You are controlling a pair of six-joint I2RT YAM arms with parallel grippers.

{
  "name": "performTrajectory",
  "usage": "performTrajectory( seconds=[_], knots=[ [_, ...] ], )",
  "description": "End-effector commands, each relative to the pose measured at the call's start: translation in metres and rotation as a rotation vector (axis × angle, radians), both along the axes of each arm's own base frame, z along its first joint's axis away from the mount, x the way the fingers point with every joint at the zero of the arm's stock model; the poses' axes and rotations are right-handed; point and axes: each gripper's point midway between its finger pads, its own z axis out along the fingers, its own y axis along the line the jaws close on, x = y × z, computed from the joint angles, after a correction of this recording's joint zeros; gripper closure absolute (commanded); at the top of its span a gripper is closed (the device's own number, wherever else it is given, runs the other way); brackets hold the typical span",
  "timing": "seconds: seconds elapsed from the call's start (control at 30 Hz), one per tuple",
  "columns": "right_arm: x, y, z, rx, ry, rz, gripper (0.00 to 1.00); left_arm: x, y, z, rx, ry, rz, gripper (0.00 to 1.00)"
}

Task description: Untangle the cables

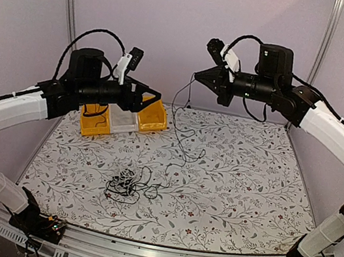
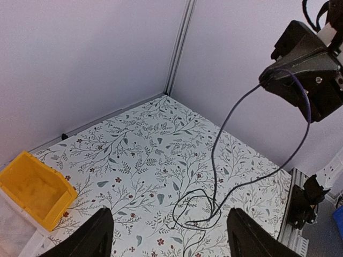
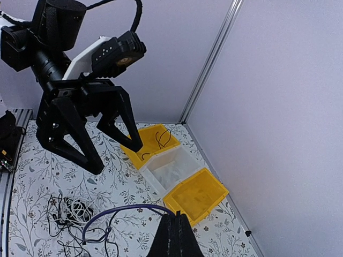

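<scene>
We hold one cable [image 2: 213, 160] high at upper centre in the closed right end effector [image 1: 196, 76]; it hangs down to the surface [image 1: 249, 181]. The left end effector [image 1: 153, 101], wide and empty, is nearer the tangle [image 1: 124, 183] below.

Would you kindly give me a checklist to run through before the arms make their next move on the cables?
1. Right gripper shut on the black cable: ok.
2. Left gripper open, holding nothing: ok.
3. Held cable lifted clear of the table: not ok, its lower loop lies on it.
4. Held cable separate from the tangle: cannot tell.
5. Tangle undone: not ok, cords lie bunched together.
</scene>
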Motion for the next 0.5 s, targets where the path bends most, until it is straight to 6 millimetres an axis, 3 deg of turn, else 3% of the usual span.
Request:
performTrajectory(
  seconds=[0.0, 0.27, 0.47],
  knots=[
    [-0.003, 0.005, -0.017, -0.031, 0.040, 0.048, 1.00, -0.004, -0.016, 0.014, 0.000, -0.044, -0.068, 0.25],
    [-0.011, 0.011, -0.022, -0.036, 0.067, 0.106, 1.00, 0.002, -0.041, 0.008, -0.002, -0.018, -0.162, 0.26],
    [-0.015, 0.015, -0.029, -0.046, 0.085, 0.145, 1.00, 0.003, -0.066, 0.018, -0.059, -0.035, -0.267, 0.28]
  ],
)
